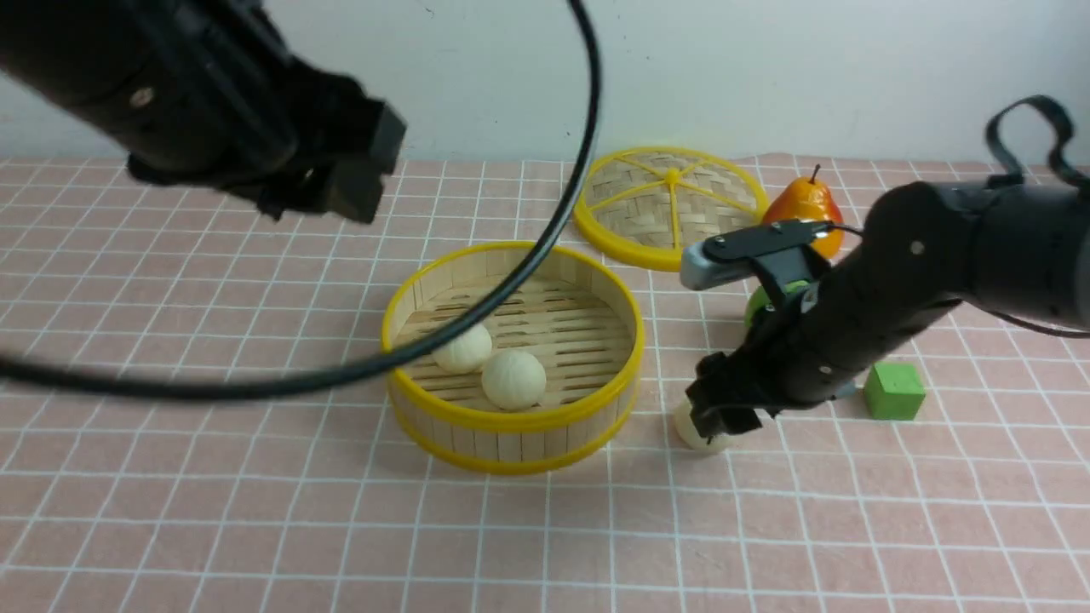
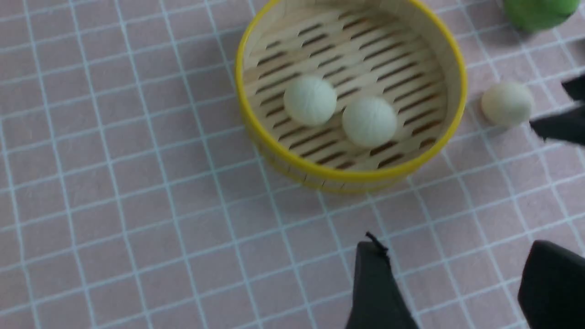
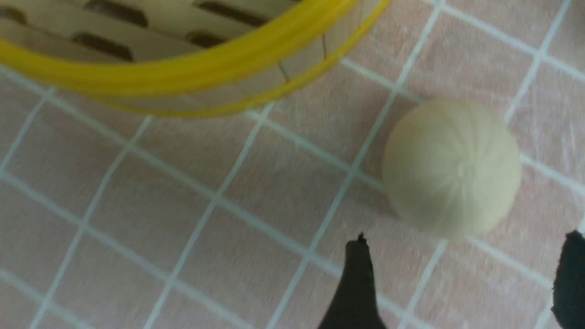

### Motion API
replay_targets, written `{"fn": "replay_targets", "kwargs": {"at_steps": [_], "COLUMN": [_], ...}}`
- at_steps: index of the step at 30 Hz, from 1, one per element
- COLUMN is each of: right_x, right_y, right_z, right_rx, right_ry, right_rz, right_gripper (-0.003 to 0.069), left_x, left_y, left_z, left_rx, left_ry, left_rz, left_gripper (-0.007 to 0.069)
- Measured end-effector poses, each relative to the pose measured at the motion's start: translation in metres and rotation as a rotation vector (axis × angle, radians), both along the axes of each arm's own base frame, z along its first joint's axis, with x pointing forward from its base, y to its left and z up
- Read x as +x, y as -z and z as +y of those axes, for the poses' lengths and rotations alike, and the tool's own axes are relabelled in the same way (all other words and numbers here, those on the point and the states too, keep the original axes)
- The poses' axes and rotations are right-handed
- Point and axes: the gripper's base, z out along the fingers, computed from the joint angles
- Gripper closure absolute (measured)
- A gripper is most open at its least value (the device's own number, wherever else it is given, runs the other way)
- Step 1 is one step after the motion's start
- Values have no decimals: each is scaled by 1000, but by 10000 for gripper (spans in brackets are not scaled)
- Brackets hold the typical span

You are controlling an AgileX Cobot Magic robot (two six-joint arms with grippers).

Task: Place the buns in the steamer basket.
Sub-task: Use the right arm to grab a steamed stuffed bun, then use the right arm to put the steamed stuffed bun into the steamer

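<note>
Closest to the lens you've got the left arm's black cable (image 1: 596, 102), looping across the front view and over the steamer basket (image 1: 511, 421). Left gripper (image 1: 358, 170) hangs high over the far-left cloth. Its wrist view shows the fingers (image 2: 374, 283) spread wide with nothing between them.

Two buns sit inside the basket on the slotted floor, toward its near-left side: one further left (image 1: 464, 347), one nearer (image 1: 513, 380). They're side by side and very close. You can't tell from these views whether they touch.

Third bun (image 1: 702, 438) is out on the pink checked tablecloth (image 1: 255, 528), just right of the basket's near-right wall and not touching it. Right gripper (image 1: 719, 417) is down low right over it, and in the front view it hides the bun's top. In the right wrist view the jaws stand wide apart and empty, with the bun (image 3: 452, 167) lying just ahead of the fingertips (image 3: 356, 283), not yet between them.

Other items:
- Woven yellow lid (image 1: 673, 204) lies flat, far and right of the basket.
- Pear (image 1: 805, 209) stands just right of the lid.
- Green ball (image 1: 756, 306) is mostly hidden behind the right arm.
- Green cube (image 1: 893, 392) sits right of the arm.
</note>
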Motion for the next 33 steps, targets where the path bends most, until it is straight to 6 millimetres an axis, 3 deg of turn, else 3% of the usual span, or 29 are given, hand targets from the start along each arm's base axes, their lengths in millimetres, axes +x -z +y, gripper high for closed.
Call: {"fn": "replay_targets", "kwargs": {"at_steps": [2,3,4,6,7,9,11,13,14,16,18,19,22,23,25,26,29,33], "right_x": [15,17,25,31,32,34,33,32,31,31,36,37,41,42,46,47,59,74], "right_y": [19,20,34,44,44,34,24,16,0,-13,-51,-54,-87,-87,-87,-87,-56,-16], "right_z": [5,5,8,10,11,12,13,13,14,14,21,22,44,48,78,80,115,128], "right_rx": [-19,-20,-28,-33,-34,-34,-40,-46,-49,-46,-6,-3,61,67,96,97,84,52], "right_ry": [-2,-3,-1,-3,-5,-18,-37,-54,-77,-86,-105,-106,-144,-150,-200,-203,-272,-286], "right_rz": [0,-3,10,18,18,26,47,55,68,65,-2,-7,-104,-110,-164,-167,-213,-214], "right_gripper": [165,176,223,309,331,522,617,638,642,642,642,642,642,642,642,642,641,637], "left_x": [-17,-20,-28,-41,-43,-63,-78,-88,-102,-109,-123,-125,-132,-132,-131,-130,-127,-126], "left_y": [20,19,31,40,44,49,56,58,67,74,92,93,117,122,139,141,153,153], "left_z": [13,16,25,40,44,68,83,92,102,107,116,116,118,118,114,113,106,103], "left_rx": [35,40,70,95,109,131,127,119,97,84,40,32,-10,-10,-33,-37,-74,-100], "left_ry": [-29,-35,-65,-139,-166,-292,-378,-416,-462,-482,-509,-509,-501,-497,-453,-445,-385,-361], "left_rz": [15,5,7,-21,-26,-94,-120,-145,-167,-171,-184,-191,-200,-196,-208,-210,-235,-256], "left_gripper": [257,260,278,310,320,362,391,402,415,420,422,422,422,422,422,422,422,422]}}
